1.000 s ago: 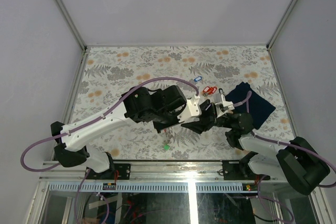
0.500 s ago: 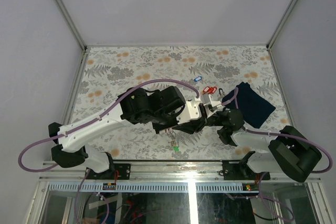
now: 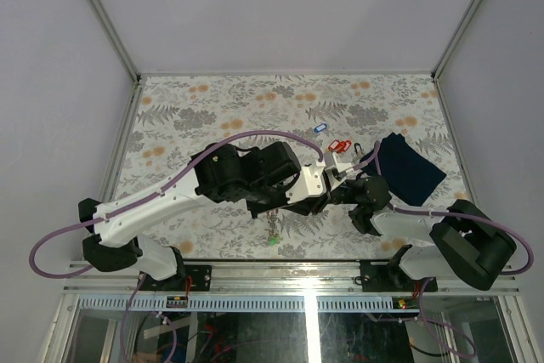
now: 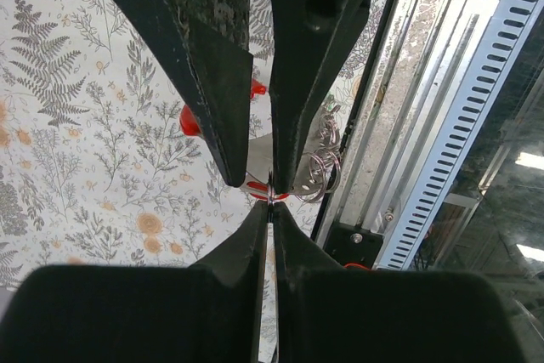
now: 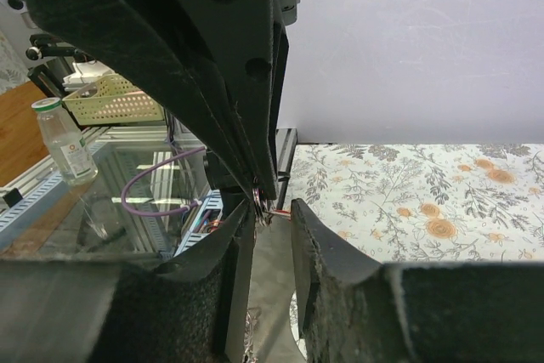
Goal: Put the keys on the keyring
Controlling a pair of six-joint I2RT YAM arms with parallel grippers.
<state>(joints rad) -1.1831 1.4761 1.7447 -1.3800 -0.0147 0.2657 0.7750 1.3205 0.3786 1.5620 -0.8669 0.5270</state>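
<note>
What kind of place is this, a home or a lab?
Probably a lab robot cell: left arm and right arm bolted to a metal rail, plain white enclosure walls, and a floral tabletop.

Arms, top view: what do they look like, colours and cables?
The left arm and right arm match: white links, bulky black joints, a purple cable looped along each. The left gripper and right gripper have black, wedge-shaped fingers.

Desk [image 3: 212, 99]: floral print, grey ferns, orange blossoms. Dark navy folded cloth [image 3: 416, 172] lies flat at right, mid-depth. Off the desk, right wrist view: small clear bottle [image 5: 66, 149] upright near pale slatted basket [image 5: 115, 99].
</note>
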